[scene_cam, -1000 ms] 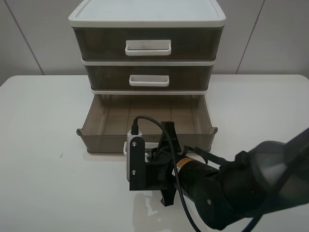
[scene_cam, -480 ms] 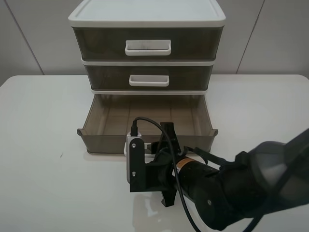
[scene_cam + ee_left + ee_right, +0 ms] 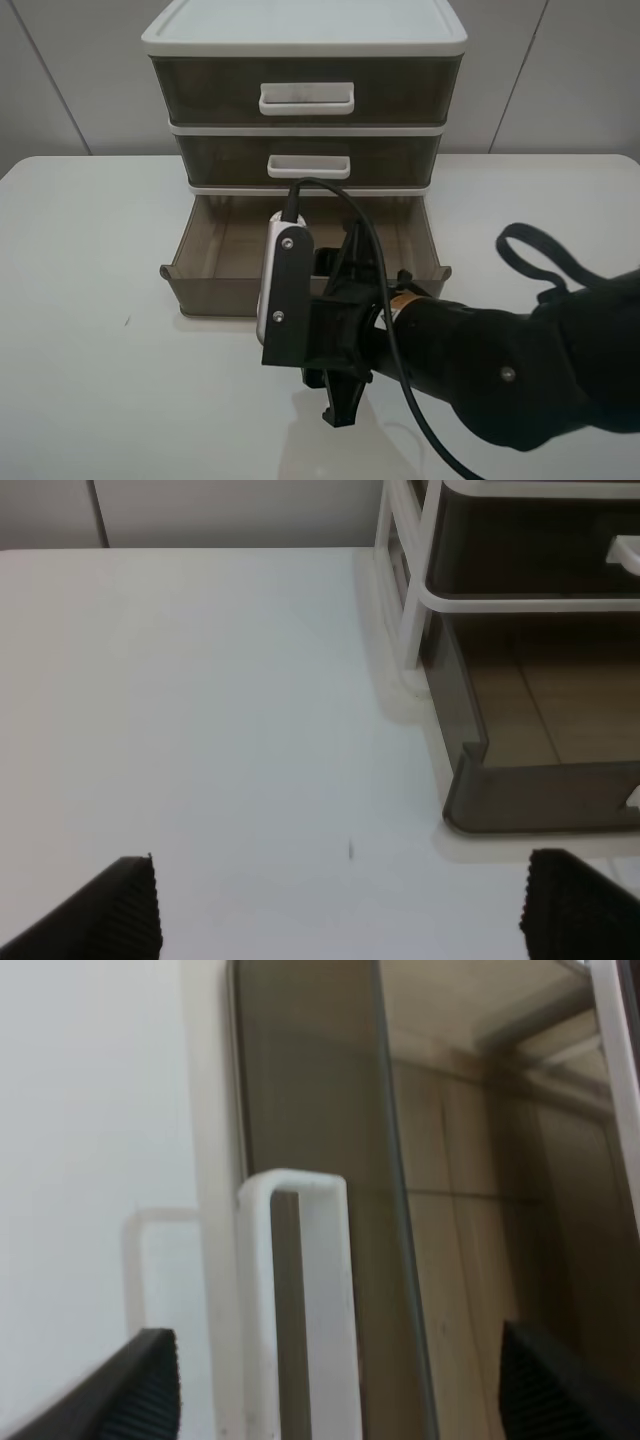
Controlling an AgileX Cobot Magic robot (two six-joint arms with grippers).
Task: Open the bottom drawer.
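Since the bottom drawer (image 3: 215,255) already stands drawn well forward of the three-drawer unit (image 3: 305,40), its bare floor showing and its front wall out over the tabletop (image 3: 80,300), the opening looks essentially done, and the step in hand is, by my judgement, letting go cleanly. In the right wrist view, the right claw (image 3: 355,1385) is spread wide. Its two dark fingertips (image 3: 150,1385) sit either side of the small white loop handle (image 3: 300,1300), and neither touches it. To finish well, the claw should stay spread and draw away along the line of the pull, or rise straight up, so that no fingertip hooks the loop or bumps the front wall. A sideways brush could skew the drawer on its runners or push it partly shut. The unit is light plastic and may slide if snagged. The left claw (image 3: 340,910), also spread and pinching nothing, hangs well away from the drawer, and need not move.
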